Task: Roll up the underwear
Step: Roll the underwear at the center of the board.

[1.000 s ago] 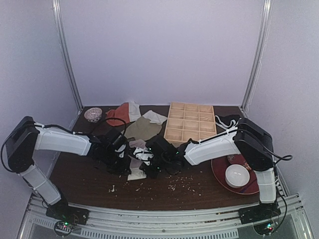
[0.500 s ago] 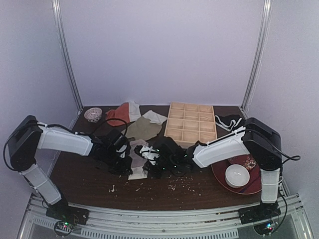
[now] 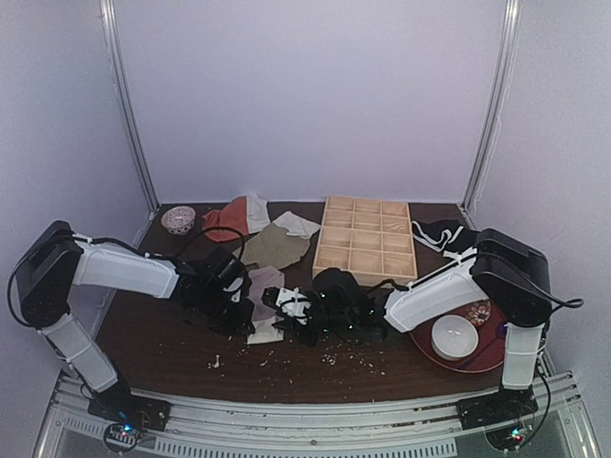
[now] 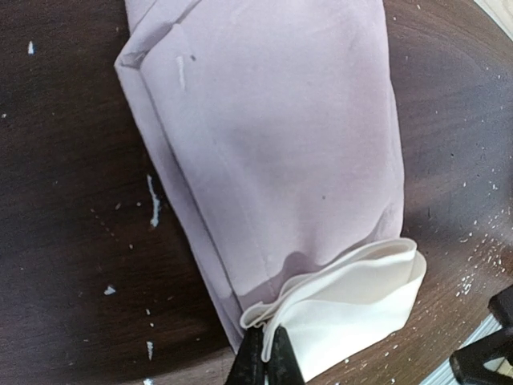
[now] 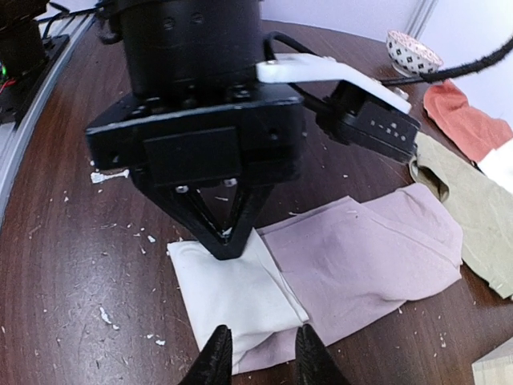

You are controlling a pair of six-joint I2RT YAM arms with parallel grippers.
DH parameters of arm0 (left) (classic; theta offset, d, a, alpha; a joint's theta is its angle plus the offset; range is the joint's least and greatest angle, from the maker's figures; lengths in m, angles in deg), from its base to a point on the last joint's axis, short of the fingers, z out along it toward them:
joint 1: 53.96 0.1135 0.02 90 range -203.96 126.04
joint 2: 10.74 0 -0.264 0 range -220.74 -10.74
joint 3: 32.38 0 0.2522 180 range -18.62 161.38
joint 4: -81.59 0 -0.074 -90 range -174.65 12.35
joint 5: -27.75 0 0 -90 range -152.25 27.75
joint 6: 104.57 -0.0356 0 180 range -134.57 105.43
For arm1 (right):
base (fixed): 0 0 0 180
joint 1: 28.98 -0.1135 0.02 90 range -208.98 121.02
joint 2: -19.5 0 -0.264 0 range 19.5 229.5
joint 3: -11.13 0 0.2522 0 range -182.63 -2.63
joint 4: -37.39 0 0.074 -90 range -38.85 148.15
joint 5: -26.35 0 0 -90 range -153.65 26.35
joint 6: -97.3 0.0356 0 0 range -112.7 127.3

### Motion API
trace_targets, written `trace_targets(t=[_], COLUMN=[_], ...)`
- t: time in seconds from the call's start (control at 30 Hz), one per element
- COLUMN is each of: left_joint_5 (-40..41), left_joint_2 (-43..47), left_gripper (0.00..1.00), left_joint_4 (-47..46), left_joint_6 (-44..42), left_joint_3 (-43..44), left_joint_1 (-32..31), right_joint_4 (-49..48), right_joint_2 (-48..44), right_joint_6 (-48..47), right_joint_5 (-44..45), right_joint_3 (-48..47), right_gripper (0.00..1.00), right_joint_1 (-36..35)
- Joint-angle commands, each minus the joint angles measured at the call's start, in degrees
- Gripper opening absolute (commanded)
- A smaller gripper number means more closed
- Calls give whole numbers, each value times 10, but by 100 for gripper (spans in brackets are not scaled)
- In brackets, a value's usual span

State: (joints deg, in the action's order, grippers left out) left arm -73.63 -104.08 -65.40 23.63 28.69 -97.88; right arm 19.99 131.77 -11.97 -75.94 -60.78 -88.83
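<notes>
Left gripper (image 4: 265, 358): fingers pressed together, pinching a corner of the waistband (image 4: 361, 297), likely to anchor that end.
Right gripper (image 5: 260, 357): fingers slightly spread and holding nothing, poised at the waistband's edge, probably to start the roll.
Underwear (image 5: 361, 257): folded into a flat strip on the table (image 5: 72, 208) between both arms.
Green cloth (image 5: 473, 216): by the strip's far end.

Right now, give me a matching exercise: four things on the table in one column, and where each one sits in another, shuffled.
1 mauve-pink fabric underwear
2 pale wooden compartment tray
3 plain white bowl
4 small patterned bowl

A on the dark red plate
B far left corner of the table
C waistband pinched by the left gripper
D just right of the olive-green cloth

Pairs: 1-C, 2-D, 3-A, 4-B
</notes>
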Motion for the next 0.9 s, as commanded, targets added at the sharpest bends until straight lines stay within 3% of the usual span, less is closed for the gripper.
trace_targets(t=[0.0,0.17,0.87], left_joint_5=[-1,-3,-19], left_joint_2=[-13,-14,-20], left_gripper=[0,0,0], left_joint_4=[-6,-6,-2], left_joint_6=[3,3,-1], left_joint_3=[2,2,8], left_joint_1=[2,2,12], right_joint_4=[-14,17,66], right_joint_2=[14,23,77], right_joint_6=[-89,-135,-159], right_joint_5=[-34,-49,-64], right_joint_3=[-13,-28,-71], right_gripper=[28,28,30], right_joint_1=[-8,-17,-18])
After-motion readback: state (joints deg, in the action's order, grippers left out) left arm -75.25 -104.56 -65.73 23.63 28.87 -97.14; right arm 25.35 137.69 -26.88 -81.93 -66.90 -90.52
